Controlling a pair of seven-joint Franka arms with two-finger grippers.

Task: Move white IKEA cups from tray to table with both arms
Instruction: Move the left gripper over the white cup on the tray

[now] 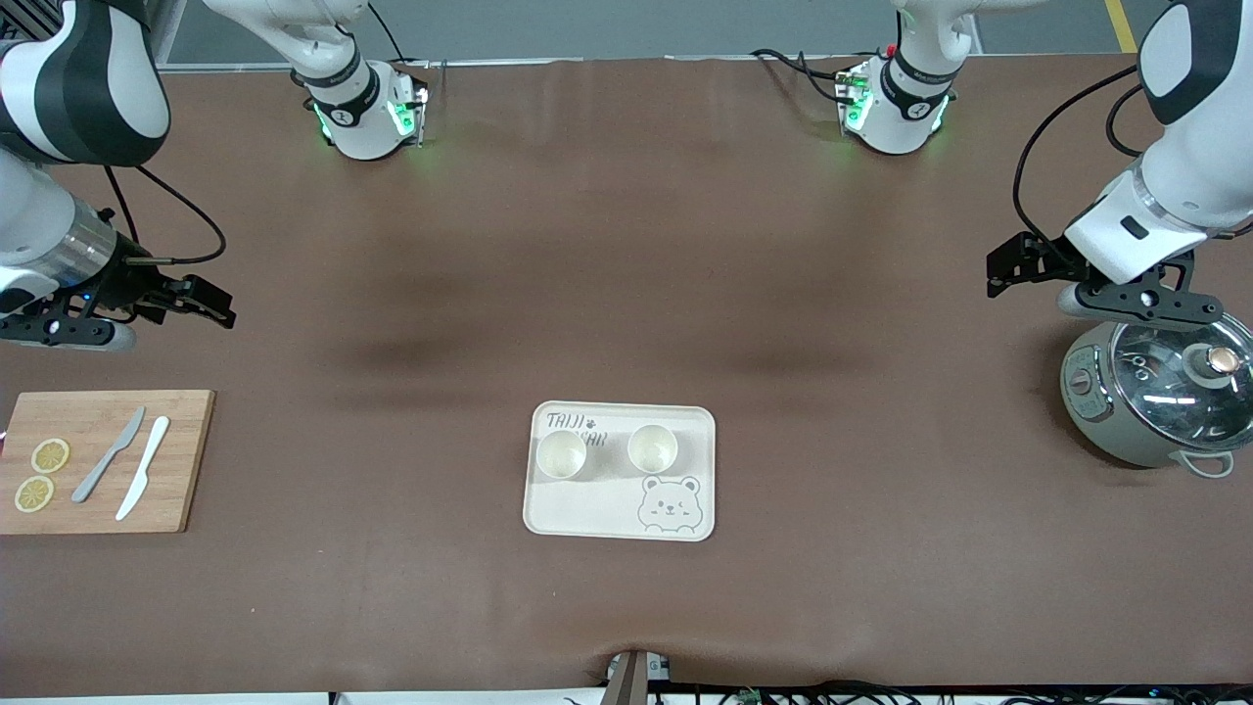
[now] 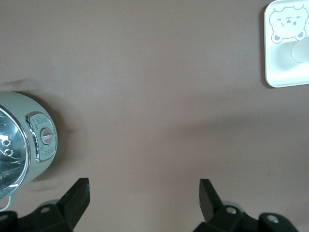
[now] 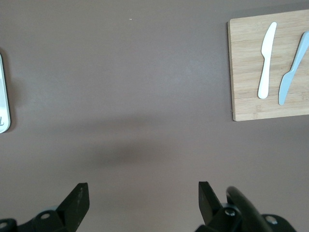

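Note:
Two white IKEA cups stand upright side by side on the cream bear-printed tray [image 1: 607,509]. One cup [image 1: 561,455] is toward the right arm's end and the other cup [image 1: 652,448] is toward the left arm's end. My left gripper [image 1: 1008,266] is open and empty, up over bare table beside the rice cooker; in the left wrist view [image 2: 143,193] the tray [image 2: 285,72] and part of one cup [image 2: 300,50] show. My right gripper [image 1: 210,304] is open and empty over bare table by the cutting board; in the right wrist view [image 3: 143,195] only the tray's edge [image 3: 2,96] shows.
A grey-green rice cooker [image 1: 1155,392] with a glass lid stands at the left arm's end. A wooden cutting board [image 1: 98,460] at the right arm's end holds two knives [image 1: 142,468] and two lemon slices [image 1: 41,475]. The brown table [image 1: 626,245] stretches between them.

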